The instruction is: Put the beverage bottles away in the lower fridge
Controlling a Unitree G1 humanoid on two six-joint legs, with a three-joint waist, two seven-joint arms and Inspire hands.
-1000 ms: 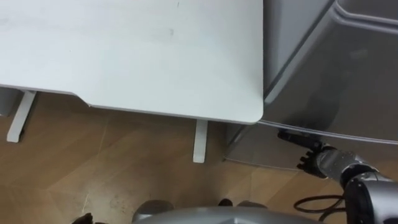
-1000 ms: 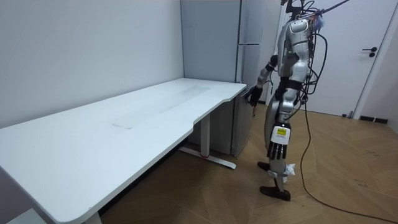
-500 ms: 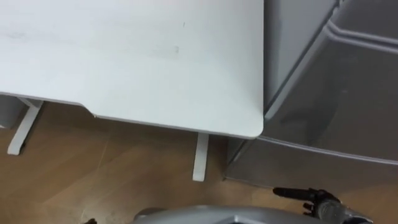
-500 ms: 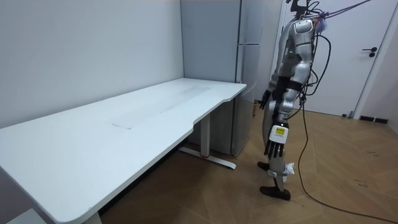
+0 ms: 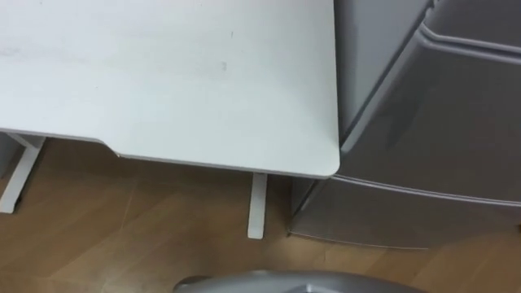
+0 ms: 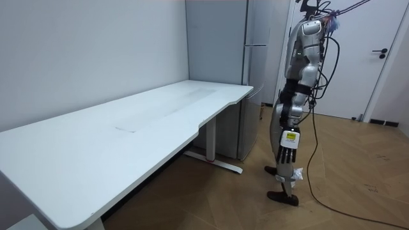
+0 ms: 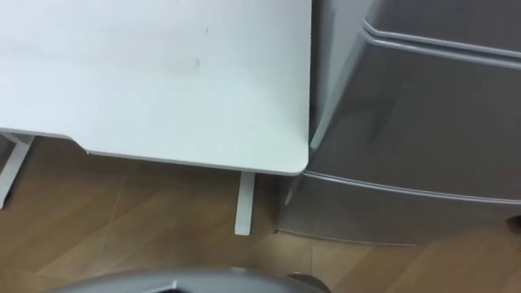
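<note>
Table: a big white table [image 5: 163, 81] takes up the top left of the eye views. Its top is flat and smooth, with a few small faint marks. The front edge has a soft bend in it, and the near corner is round.
Table legs: one white leg [image 5: 257, 207] stands under the round corner. Another white leg [image 5: 12, 175] shows far to the left.
Fridge: a tall grey fridge [image 5: 464, 106] stands just beside the table's right end, very close to the round corner.
Lower fridge: its door [image 5: 391, 213] sits under a thin line across the fridge front, lower than the table top. It looks closed.
Floor: brown wood boards [image 5: 122, 236] run under the table and up to the fridge.
Room: a plain pale wall [image 6: 83, 57] stands behind the table, and a white door [image 6: 377, 70] is on the room view's right.
Robot: it stands up straight on the wood floor, by the table's end and the fridge.
Right hand: it [image 6: 276, 126] hangs low by the robot's leg, touching nothing. I cannot tell if it is open or closed.
</note>
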